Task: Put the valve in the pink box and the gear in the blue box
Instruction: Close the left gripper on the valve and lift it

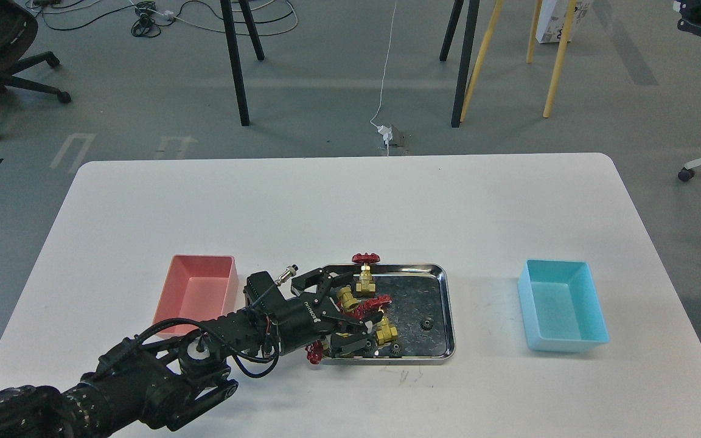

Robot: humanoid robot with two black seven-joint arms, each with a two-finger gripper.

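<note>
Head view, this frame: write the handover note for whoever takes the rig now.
Left gripper: open, reaching into the steel tray, fingers around a valve; not gripped yet as far as I can tell.
Right gripper: out of view.
Other valves and small black gears lie in the tray.
Pink box left of the tray, blue box right; both look empty.
Done: nothing placed.
Left: valve to pink, gear to blue.

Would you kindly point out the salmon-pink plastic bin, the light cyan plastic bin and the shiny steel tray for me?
Salmon-pink plastic bin (195,295): head view, on its bare floor.
Light cyan plastic bin (560,304): head view, on its bare floor.
Shiny steel tray (426,301): head view, on a bare patch of its floor.
</note>
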